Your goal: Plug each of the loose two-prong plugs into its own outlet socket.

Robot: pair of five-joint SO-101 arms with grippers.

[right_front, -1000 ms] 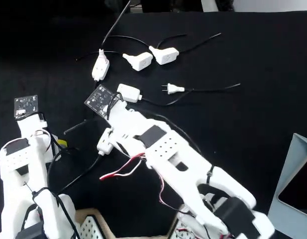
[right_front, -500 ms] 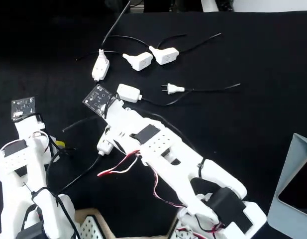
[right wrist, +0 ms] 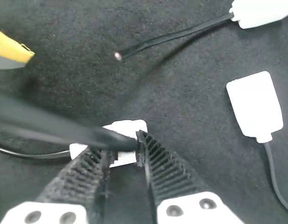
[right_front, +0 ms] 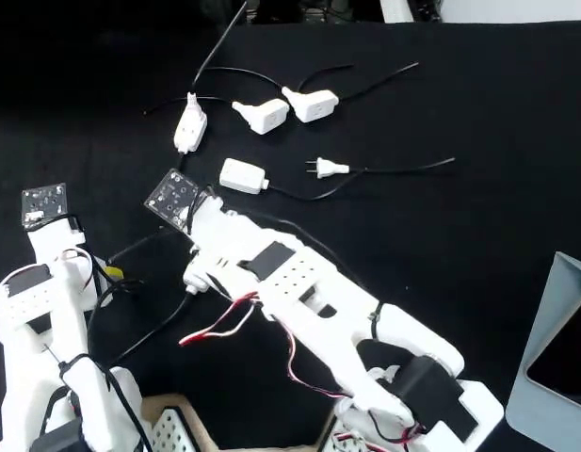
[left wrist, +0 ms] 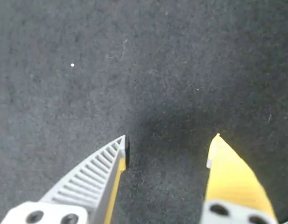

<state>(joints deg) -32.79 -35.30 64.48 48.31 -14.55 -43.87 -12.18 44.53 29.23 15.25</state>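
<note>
- Since a second ago the right arm (right_front: 299,282) has swung its wrist end toward the left arm (right_front: 45,311). It has drawn away from the rectangular socket block (right_front: 243,175), which it stood just beside. The left arm has barely shifted.
- Right gripper (right wrist: 122,148): the jaws are drawn close together and clamped on a black cord (right wrist: 50,128). The cord runs off to one side across a dark ribbed finger.
- Left gripper (left wrist: 169,140): the jaws stand well apart and grip nothing. The grey ribbed finger (left wrist: 104,165) and the yellow finger (left wrist: 230,168) hang over bare black cloth (left wrist: 134,56).
- In the right wrist view the left gripper's yellow fingertip (right wrist: 10,50) is near the held cord but not touching it.
- The socket block lies flat on the cloth, apart from the held cord, with its own cord trailing away.
- A loose two-prong plug (right_front: 330,169) lies beside the socket block with its prongs pointing toward it and a gap between them.
- Farther back lie an elongated white piece (right_front: 189,125) and two stubby white pieces (right_front: 264,114) (right_front: 312,104), each on a black cord. Whether they are plugs or sockets cannot be told.
</note>
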